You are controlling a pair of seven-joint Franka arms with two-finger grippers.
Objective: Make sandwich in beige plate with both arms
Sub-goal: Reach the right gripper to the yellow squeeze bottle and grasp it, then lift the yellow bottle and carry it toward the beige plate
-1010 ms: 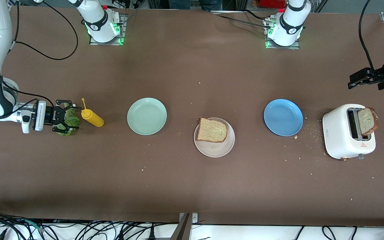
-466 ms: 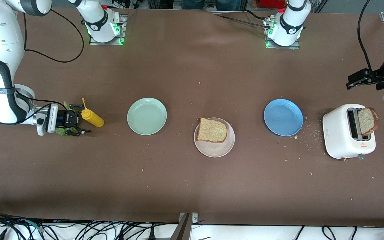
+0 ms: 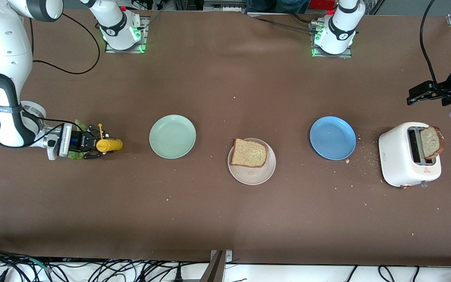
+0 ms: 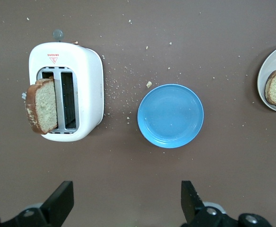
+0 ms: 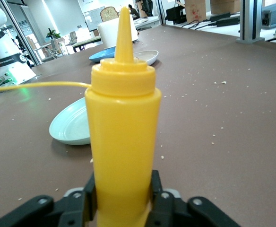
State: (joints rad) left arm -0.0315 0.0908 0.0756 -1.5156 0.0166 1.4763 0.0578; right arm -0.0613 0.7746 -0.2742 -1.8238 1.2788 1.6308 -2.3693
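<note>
- Yellow squeeze bottle (image 3: 109, 145) sits between the right claw's (image 3: 95, 145) fingers (image 5: 158, 198), standing at the right arm's end of the counter (image 3: 217, 219); the claw looks clenched on its base.
- Lettuce leaf (image 3: 77, 155) lies under that claw, not picked up.
- Beige plate (image 3: 255, 174) is mid-counter with one toast slice (image 3: 248, 153) on it, between the mint-green plate (image 3: 172, 136) and the blue plate (image 3: 332, 137).
- Second slice (image 3: 431, 141) sticks out of the white toaster (image 3: 399, 158).
- Left claw (image 4: 127, 203) hangs released, high over the counter near the toaster; that arm waits.
- Advice: keep the bottle upright, lift straight, carry it over the toast before tipping.
</note>
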